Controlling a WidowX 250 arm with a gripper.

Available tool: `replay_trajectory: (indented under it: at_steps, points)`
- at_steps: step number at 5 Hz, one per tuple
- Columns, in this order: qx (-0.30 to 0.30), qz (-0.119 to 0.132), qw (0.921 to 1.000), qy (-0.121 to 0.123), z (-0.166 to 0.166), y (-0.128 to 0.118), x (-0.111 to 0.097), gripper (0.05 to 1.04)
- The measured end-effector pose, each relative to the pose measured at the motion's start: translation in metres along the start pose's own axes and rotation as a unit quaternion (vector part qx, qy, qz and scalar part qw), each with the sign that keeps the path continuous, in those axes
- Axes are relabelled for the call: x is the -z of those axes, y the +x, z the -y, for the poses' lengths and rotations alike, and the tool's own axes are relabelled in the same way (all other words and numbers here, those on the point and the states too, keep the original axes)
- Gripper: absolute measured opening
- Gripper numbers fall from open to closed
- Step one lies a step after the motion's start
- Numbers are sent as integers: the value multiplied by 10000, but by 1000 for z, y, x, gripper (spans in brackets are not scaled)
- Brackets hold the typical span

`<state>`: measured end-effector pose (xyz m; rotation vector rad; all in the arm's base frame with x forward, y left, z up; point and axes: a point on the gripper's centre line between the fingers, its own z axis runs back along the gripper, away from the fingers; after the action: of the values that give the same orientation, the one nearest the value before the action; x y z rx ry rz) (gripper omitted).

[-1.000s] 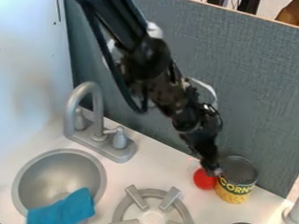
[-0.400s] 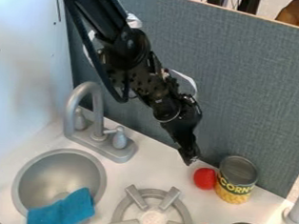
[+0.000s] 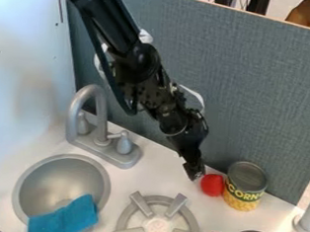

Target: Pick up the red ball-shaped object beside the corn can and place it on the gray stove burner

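Counter [image 3: 155, 173]: red ball [image 3: 212, 185] (can [image 3: 245, 187] beside, upright)

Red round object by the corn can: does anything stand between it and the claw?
Nothing visible does. The claw is right beside the red round object, on its image-left side; whether they touch, I cannot tell. The corn can is on the object's other side, out of that gap.

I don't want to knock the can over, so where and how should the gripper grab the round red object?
Probably from above, gripping the round red object around its middle, on its near and far sides. Its round shape is widest there, and the upright can stands close beside it, leaving little room on that flank.
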<state>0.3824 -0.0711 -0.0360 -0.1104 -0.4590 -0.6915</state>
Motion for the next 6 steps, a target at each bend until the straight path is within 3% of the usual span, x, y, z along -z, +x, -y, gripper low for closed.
replay_trajectory:
  at_steps: [2,6]
  points:
    - [97,-108,9999,-42,3,-4,26,1005]
    - [305,-273,9990,-154,20,12,74,1005]
